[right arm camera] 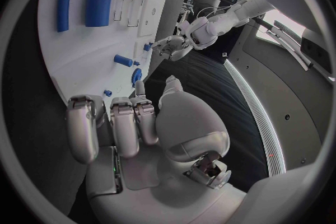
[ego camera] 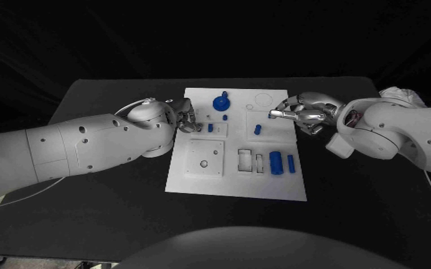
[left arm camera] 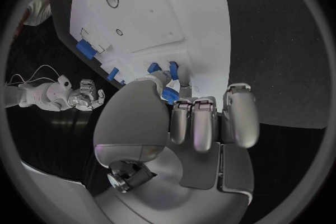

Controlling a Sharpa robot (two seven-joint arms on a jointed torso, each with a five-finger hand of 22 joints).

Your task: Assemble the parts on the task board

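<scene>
Board: your task board (ego camera: 235, 175) lies in the middle of the black table (ego camera: 108, 219), long side running near to far.
Parts: a round blue part (ego camera: 220, 103) sits at the far end; a small blue piece (ego camera: 210, 128) stands just beside your left hand; another short blue peg (ego camera: 257, 129) lies right of the middle; a wide blue block (ego camera: 276, 162) and a slim blue bar (ego camera: 291, 163) lie side by side at the near right.
Left hand: your left hand (ego camera: 186, 119) is over the board's left edge, fingers (left arm camera: 203, 123) pressed together and curled down. It most likely pinches something.
Right hand: your right hand (ego camera: 301, 113) hovers at the board's far right edge, fingers (right arm camera: 112, 123) close together and bent. A grip on a part cannot be made out here.
Risk, left: curled fingers so near the small blue piece could knock it over if you sweep sideways.
Risk, right: coming down without a clear view of the fingertips, you may nudge the short blue peg or shove the board itself.
Risk, both: the hands face each other across a narrow board; reaching in together invites a collision.
</scene>
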